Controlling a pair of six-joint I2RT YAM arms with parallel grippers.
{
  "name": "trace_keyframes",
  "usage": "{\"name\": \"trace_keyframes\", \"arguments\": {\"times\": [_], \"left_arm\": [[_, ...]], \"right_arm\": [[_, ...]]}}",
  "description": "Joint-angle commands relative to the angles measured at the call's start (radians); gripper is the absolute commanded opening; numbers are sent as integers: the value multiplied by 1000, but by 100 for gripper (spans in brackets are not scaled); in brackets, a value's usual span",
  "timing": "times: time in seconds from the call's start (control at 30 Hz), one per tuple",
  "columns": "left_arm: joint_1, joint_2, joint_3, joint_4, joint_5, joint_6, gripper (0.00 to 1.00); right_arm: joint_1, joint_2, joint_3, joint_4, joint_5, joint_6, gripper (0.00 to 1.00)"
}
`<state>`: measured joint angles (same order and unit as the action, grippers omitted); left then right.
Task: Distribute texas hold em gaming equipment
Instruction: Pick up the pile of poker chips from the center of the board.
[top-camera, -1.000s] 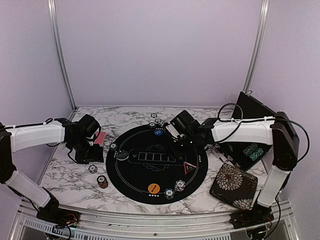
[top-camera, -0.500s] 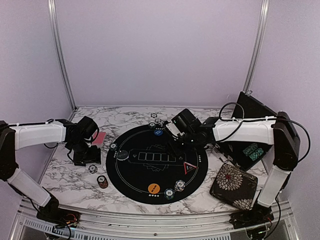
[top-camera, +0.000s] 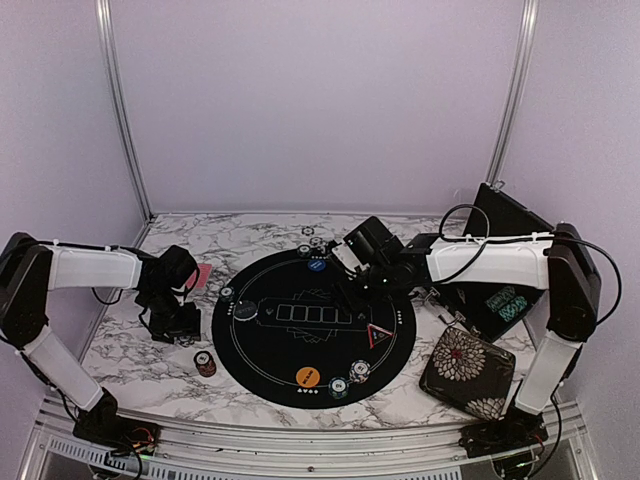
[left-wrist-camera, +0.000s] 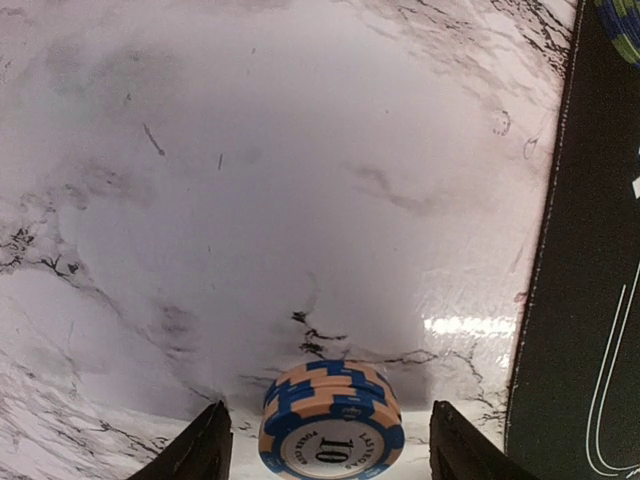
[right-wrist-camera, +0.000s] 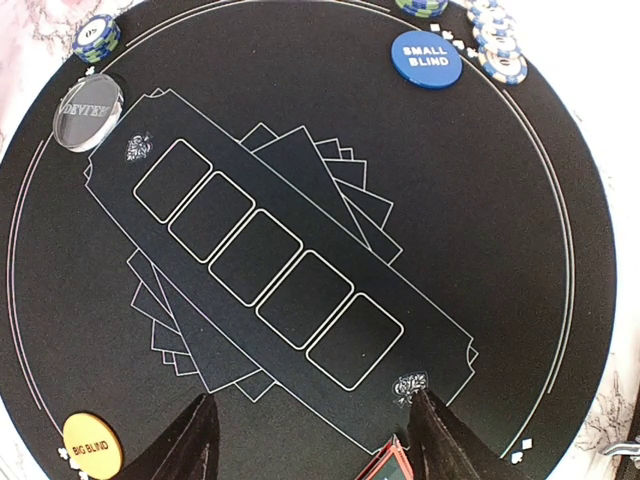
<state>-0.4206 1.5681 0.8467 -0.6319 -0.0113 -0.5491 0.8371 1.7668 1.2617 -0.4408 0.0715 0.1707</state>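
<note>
The short stack of orange-and-blue striped poker chips sits flat on the white marble tabletop, squarely between the spread fingers of the left claw, neither touching it, so this arm looks best placed to clench.

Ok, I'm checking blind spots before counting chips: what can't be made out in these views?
Left wrist: the 10-marked chip stack runs off the bottom edge, so its near side is unseen.
Right wrist: the red-edged triangle is cut off by the bottom edge.
Top external: the pink card sits partly behind the left arm.
Top external: the orange button has lettering too small to read.
</note>
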Motion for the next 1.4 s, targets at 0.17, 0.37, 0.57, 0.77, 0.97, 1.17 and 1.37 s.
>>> {"name": "trace_keyframes", "arguments": {"times": [0.17, 0.37, 0.57, 0.77, 0.97, 1.17, 1.37], "left_arm": [[12, 14, -29, 20, 7, 26, 64], [12, 27, -26, 28, 7, 35, 59], [11, 34, -23, 26, 7, 44, 51], [6, 35, -20, 22, 7, 50, 47], [-6, 35, -4, 15, 3, 55, 46], [-10, 33, 9, 10, 2, 61, 46], [-13, 32, 21, 5, 2, 67, 45]], "right_arm": [[-7, -40, 10, 22, 0, -3, 63], [-7, -43, 8, 20, 4, -1, 63], [-8, -47, 1, 23, 7, 1, 63], [-7, -51, 2, 22, 9, 3, 63], [-7, -54, 1, 21, 12, 6, 63], [-7, -59, 0, 21, 19, 13, 63], [-7, -62, -5, 23, 27, 19, 63]]}}
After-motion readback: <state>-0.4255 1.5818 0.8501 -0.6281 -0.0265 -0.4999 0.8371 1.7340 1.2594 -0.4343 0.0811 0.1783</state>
